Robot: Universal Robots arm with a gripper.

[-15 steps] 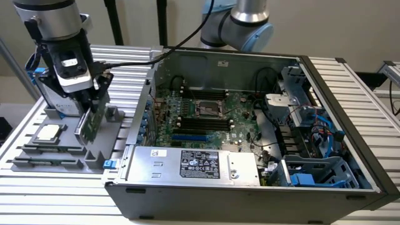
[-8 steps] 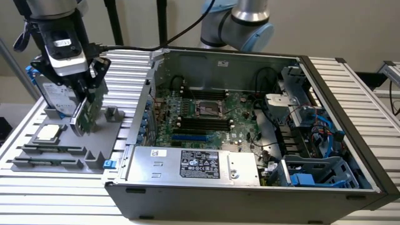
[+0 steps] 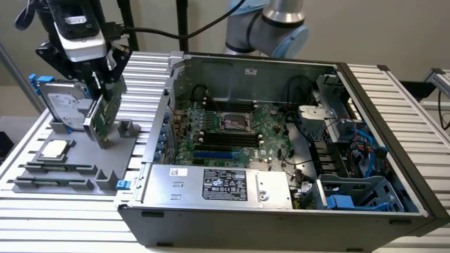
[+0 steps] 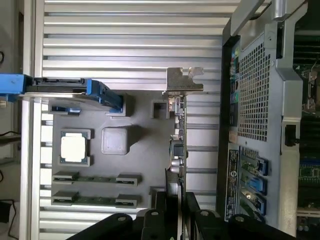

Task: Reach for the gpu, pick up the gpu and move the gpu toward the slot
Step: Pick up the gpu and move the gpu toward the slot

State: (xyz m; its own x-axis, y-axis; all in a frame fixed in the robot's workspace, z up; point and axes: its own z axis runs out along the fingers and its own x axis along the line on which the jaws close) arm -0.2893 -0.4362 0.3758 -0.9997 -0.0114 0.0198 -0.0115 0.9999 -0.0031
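A slatted metal table (image 3: 422,121) carries an open computer case (image 3: 281,158), its motherboard (image 3: 232,129) exposed, well off to one side of the hand. Beside the case, directly under the hand, sits a grey parts tray (image 3: 70,158). The robot arm reaches down over this tray.

The hand (image 3: 98,79) is closed on the gpu (image 3: 104,118), gripping the thin green card by its upper edge. The card stands upright, edge-on, with its silver bracket (image 4: 182,82) at the end farthest from the hand in the wrist view. Its lower edge is well above its tray holder, which stands empty.

Just beside the hand, a silver hard drive (image 3: 63,108) with blue rails stands upright in the tray. Below it, a small square chip (image 3: 56,150) and two memory sticks (image 3: 52,174) lie flat.

The pick-up step appears to be done: grasp made, card lifted clear of its holder. The next move calls for a further lift and travel across the case wall toward the motherboard slot.
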